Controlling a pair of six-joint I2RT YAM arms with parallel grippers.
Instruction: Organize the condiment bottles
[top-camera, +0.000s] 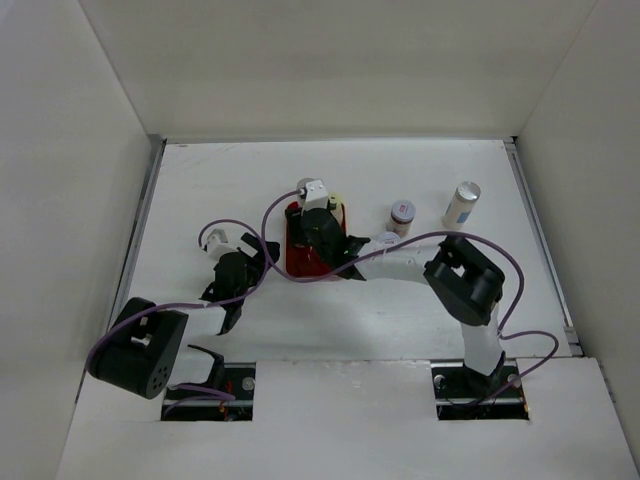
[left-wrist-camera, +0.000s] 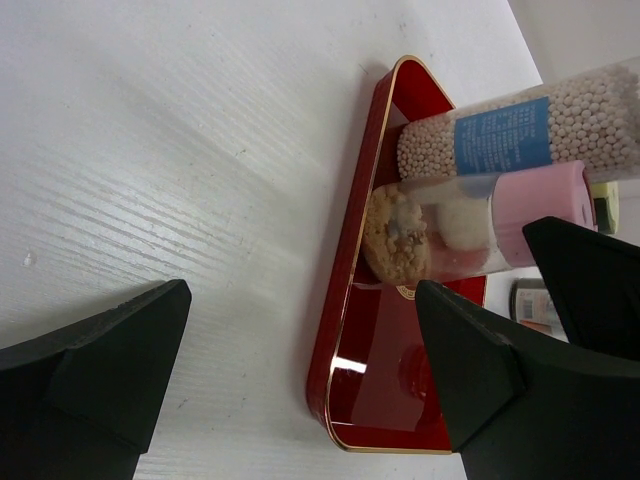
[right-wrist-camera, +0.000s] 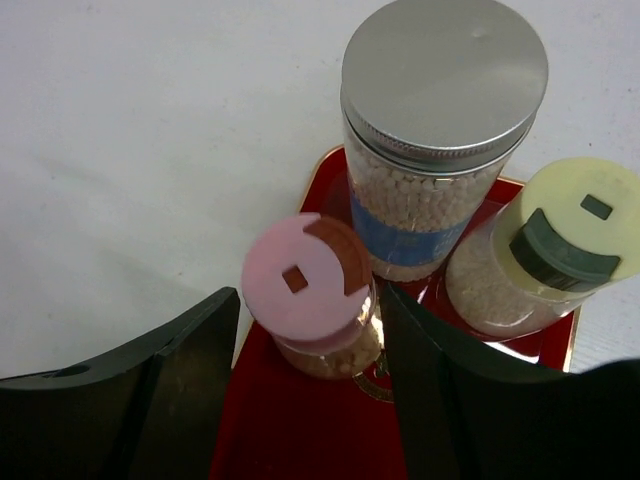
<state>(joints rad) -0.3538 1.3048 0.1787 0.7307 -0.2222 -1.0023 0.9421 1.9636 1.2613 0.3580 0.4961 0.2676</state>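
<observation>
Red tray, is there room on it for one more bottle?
Yes. The red tray is bare at the end nearer the arms, in front of the pink-capped bottle. The far end is crowded: that bottle, the silver-capped jar and the yellow-capped bottle stand close together. The table left of the tray is bare.

Red tray (left-wrist-camera: 338, 335): glossy lacquer, gold-edged (mirror-like). Silver-lidded jar (right-wrist-camera: 438, 150): satin metal lid, clear body. Pink-capped bottle (right-wrist-camera: 308, 300): matt plastic cap. Table (left-wrist-camera: 200, 150): white, faintly grained.
</observation>
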